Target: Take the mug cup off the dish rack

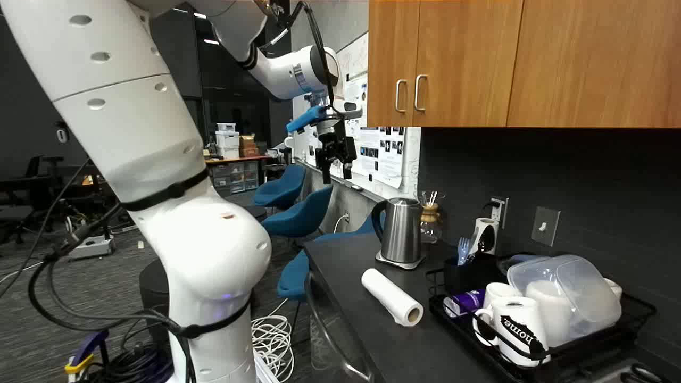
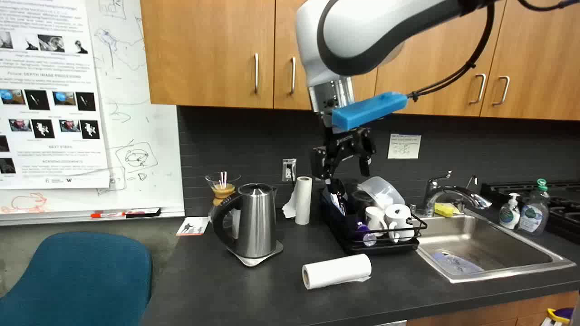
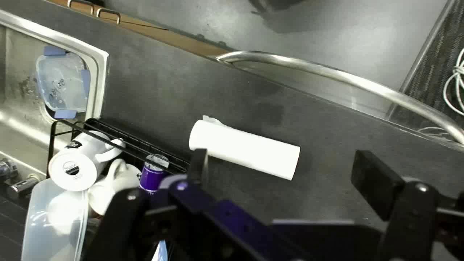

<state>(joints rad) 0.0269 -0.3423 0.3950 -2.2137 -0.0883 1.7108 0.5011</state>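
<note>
Nearest the wrist camera is my gripper (image 3: 284, 170). Its fingers (image 3: 375, 183) stand wide apart and hold nothing; the paper towel roll (image 3: 246, 148) visible in the gap lies below on the counter (image 3: 152, 83).

Governing relation: the mug cup (image 1: 518, 330) lies well apart from the fingers and lower. In the wrist view it is to the left; in an exterior view it is to the right of them and nearer. I judge that the reach comes first: traverse to the dish rack (image 2: 385, 247), align over the mug cup, then descend.

Location: the mug cup is in the dish rack, with the plain white cup (image 1: 501, 292) just beside it and the clear plastic container (image 1: 596, 298) on its far side. I cannot tell whether they touch.

Orientation: the mug cup stands base up, mouth down, its long axis near vertical. Its handle (image 3: 108, 155) points right in the wrist view, toward the wire side of the dish rack. The fingers point downward, roughly along that axis.

Caution: the handle may catch on the wire. In my judgement, lift straight up before drawing sideways.
</note>
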